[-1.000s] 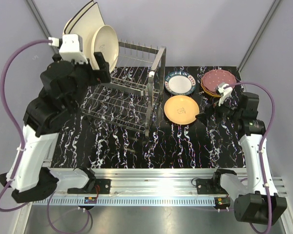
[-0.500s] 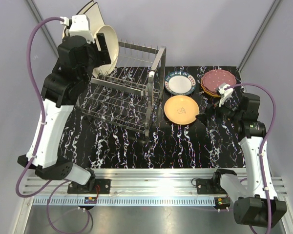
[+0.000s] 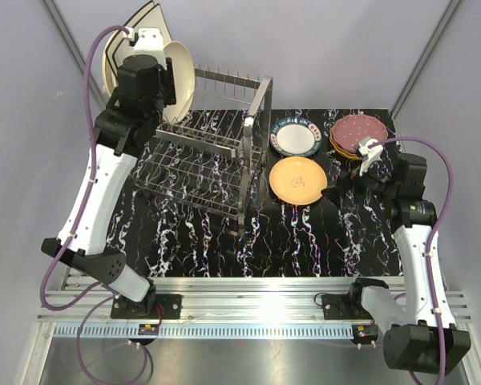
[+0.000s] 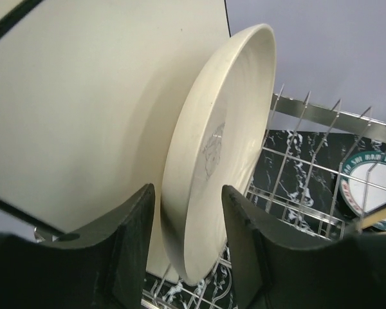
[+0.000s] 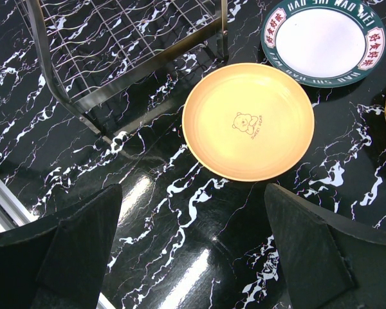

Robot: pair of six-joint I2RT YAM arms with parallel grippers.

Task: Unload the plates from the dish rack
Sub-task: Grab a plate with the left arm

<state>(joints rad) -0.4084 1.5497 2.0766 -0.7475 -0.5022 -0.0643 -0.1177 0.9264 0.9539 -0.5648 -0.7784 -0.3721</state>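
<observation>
Straddling upright round cream plate (image 4: 219, 148) at far-left end of rack (image 3: 208, 168), left gripper (image 4: 188, 215) has finger each side of rim; cannot tell whether clenched. Square cream plate (image 4: 96, 96) stands just behind. Right gripper (image 5: 193, 222) released, wide open above bench (image 3: 305, 241), near orange plate (image 5: 248, 121).

Pale grey walls (image 3: 345, 48), black marbled tabletop (image 3: 305, 241)

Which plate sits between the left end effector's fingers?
The round cream plate, standing on edge in the rack. The square cream plate behind it lies outside the left end effector.
</observation>
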